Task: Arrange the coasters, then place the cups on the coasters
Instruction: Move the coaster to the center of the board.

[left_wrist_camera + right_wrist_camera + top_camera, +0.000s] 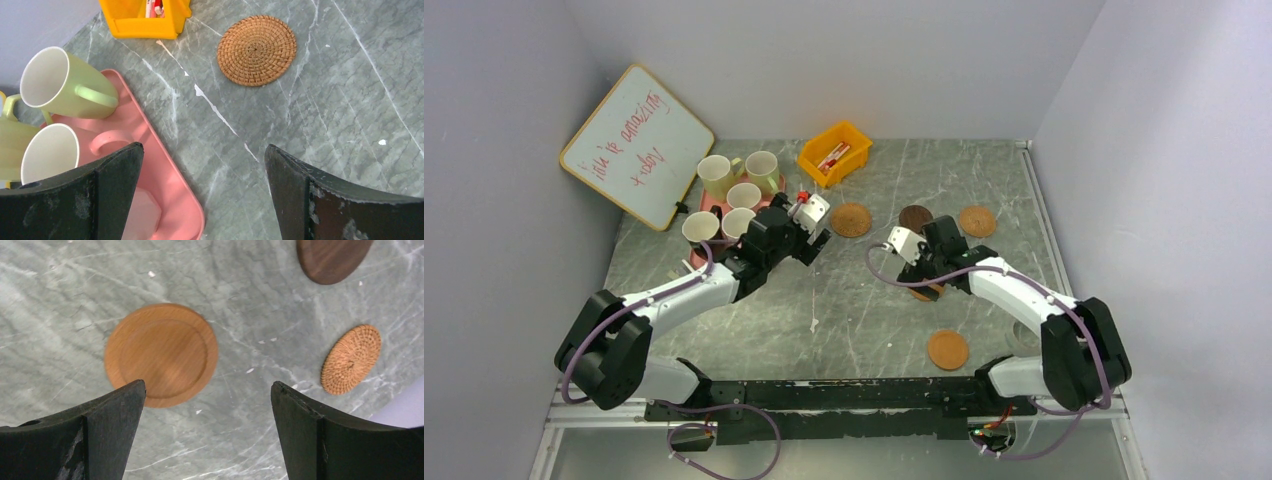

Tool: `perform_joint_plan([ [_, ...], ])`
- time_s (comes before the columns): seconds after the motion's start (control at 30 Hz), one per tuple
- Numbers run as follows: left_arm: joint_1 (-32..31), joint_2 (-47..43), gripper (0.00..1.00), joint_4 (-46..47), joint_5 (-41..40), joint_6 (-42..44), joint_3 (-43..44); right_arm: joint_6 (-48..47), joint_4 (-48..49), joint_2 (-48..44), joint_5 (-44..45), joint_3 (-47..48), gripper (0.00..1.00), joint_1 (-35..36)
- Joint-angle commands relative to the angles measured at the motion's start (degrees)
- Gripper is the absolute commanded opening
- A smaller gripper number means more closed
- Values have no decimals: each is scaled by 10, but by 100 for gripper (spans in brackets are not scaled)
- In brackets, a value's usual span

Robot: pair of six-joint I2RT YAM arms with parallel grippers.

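Right end effector [207, 385] released, jaws wide over plain orange-brown coaster [161, 354]: likely pick line-up.
Left end effector [204, 147] released beside pink tray [170, 175]; mugs [65, 85] parked there while coasters [948, 349] lie scattered on desk [325, 125].

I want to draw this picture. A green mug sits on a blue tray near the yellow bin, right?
Not quite. The tray is pink, not blue, as the left wrist view shows plainly. The rest is right: the green mug sits on that tray, and the yellow bin is close by.
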Motion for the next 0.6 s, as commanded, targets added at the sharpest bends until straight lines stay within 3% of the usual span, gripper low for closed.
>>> perform_joint_plan([
  [0.0,3,-14,96,28,0,-6,-4,-28,11,-29,-36,-11,100,2],
  [0.37,3,-10,97,27,-1,-6,-2,-41,110,62,-39,-35,100,26],
  [0.57,4,-9,96,28,-1,-6,-2,-33,102,108,-54,-15,100,68],
])
